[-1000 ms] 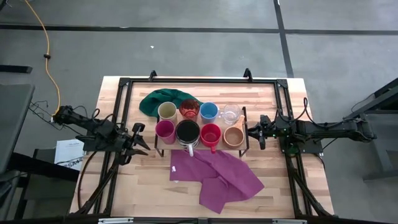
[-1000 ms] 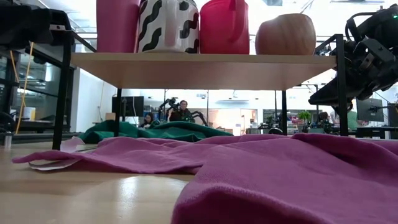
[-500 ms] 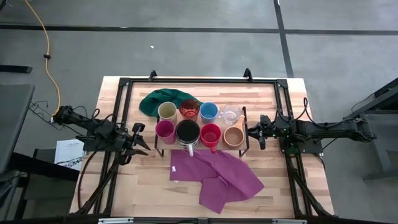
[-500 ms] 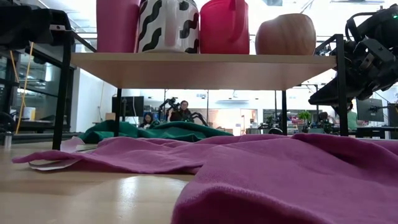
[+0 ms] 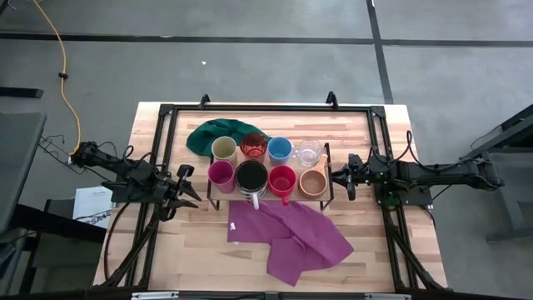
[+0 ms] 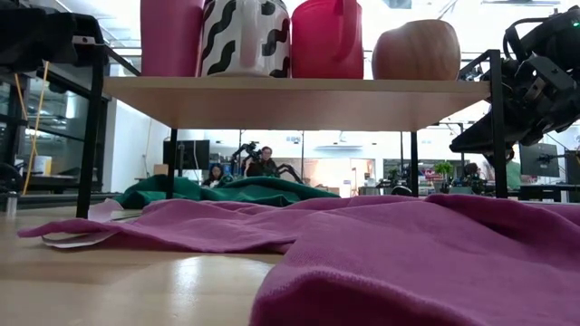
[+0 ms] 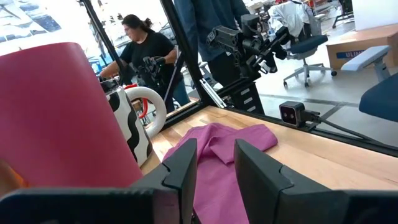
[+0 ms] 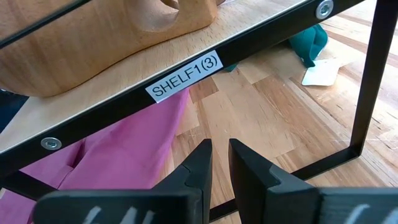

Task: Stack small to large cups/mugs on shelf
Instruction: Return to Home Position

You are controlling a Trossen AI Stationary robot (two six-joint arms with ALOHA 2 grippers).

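magenta cup [image 5: 221,172] | black-and-white striped mug [image 6: 245,36] | red mug [image 5: 282,179] | purple cloth [image 5: 291,237] | green cloth [image 5: 218,133]

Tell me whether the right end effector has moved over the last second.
No. In the high view the right end effector keeps the same spot just off the right end of the shelf.

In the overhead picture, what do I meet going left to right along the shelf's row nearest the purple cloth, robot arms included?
Left gripper → magenta cup → black-and-white striped mug → red handled mug → tan wooden cup → right gripper.
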